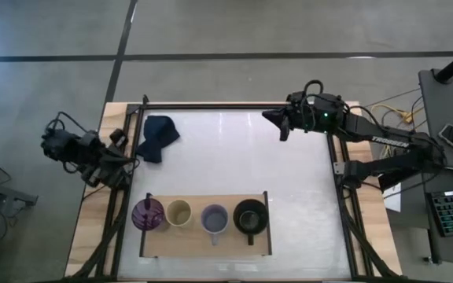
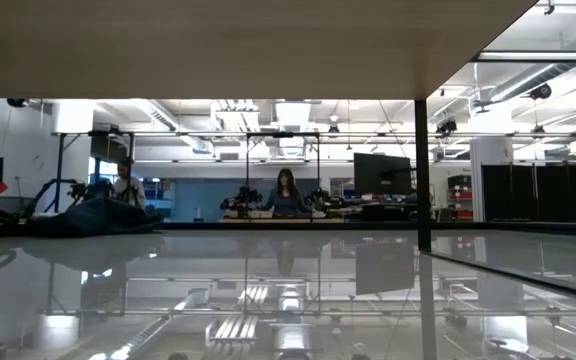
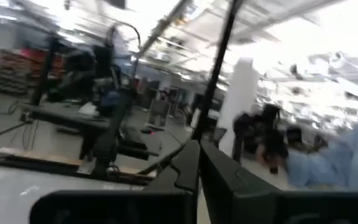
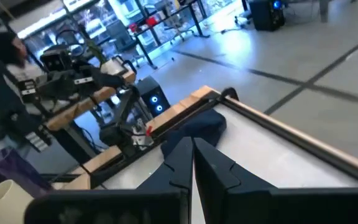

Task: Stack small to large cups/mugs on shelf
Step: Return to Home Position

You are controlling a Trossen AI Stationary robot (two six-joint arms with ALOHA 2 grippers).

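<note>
In the high view, four cups stand upright in a row on the light-wood shelf (image 1: 211, 244) near the table's near edge. From left to right they are the purple tumbler (image 1: 147, 214), the beige cup (image 1: 178, 212), the lavender-grey mug (image 1: 214, 218) and the black mug (image 1: 250, 216). My left gripper (image 1: 132, 161) is shut at the table's left edge, beside the cloth. My right gripper (image 1: 274, 119) is shut over the far right part of the table. The right wrist view shows the purple tumbler (image 4: 8, 167) and the beige cup (image 4: 5, 198) at its edge.
A dark blue cloth (image 1: 157, 137) lies crumpled at the table's far left corner, and it also shows as the cloth (image 4: 197, 127) in the right wrist view. The white tabletop (image 1: 234, 157) stretches between both arms and the shelf. In the low view the shelf's underside (image 2: 248, 45) spans the top. People sit in the room beyond.
</note>
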